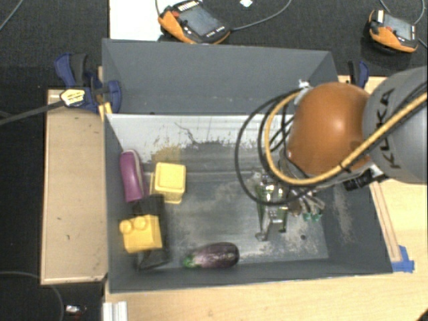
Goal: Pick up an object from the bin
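— Gripper (pixel 271 225) hangs low under the orange wrist cover (pixel 328 136), over a bare patch of the bin floor (pixel 221 206). The cables (pixel 267 146) crowd it from my angle, so I cannot tell whether it is spread or closed. I make out nothing in its grasp.

— What lies nearest to it?

— A dark purple eggplant (pixel 212 255). It sits to the view's left of the gripper and somewhat closer to the near wall (pixel 267 276), apart from the gripper, with bare floor between them.

— How is it lying?

— Flat, with its long axis roughly along that wall, so one end points more or less toward the gripper. What looks like the stem end faces away. I reckon the grip would have to come across its short width.

— And the other things?

— Farther off on the same side: a yellow block (pixel 169 181), a magenta oblong thing (pixel 131 176) just beyond it, and a yellow studded brick (pixel 141 233) with a black thing (pixel 151 261) beside it. All are well apart from the gripper.

— So what's your call?

— With the one arm, I'd shift it toward the eggplant and slightly toward the near wall, then go down. The wall stands close by the eggplant, and that worries me.
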{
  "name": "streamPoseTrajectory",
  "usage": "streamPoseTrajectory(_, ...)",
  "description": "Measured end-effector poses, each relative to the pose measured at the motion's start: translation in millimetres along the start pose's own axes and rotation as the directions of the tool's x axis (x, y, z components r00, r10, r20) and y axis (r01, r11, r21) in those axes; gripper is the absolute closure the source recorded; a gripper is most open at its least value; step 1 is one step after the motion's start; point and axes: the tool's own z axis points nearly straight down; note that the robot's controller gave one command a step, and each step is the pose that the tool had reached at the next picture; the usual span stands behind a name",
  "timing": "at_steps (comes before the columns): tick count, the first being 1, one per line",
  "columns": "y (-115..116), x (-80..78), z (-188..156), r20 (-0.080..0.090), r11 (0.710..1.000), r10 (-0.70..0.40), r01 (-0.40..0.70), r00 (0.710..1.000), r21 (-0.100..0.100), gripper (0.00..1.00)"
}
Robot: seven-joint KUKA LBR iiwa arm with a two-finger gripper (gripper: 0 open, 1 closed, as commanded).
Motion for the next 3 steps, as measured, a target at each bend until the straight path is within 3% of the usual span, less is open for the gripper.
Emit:
streamPoseTrajectory(1,0,-1.5,-4,0.008,1.0,0.003,-0.003,1.0,0.0,0.0)
streamPoseTrajectory(2,68,-3.7,123,0.002,0.988,-0.154,0.154,0.988,0.004,0.0)
streamPoseTrajectory(3,105,19.5,59,0.022,0.985,-0.173,0.173,0.985,0.002,0.0)
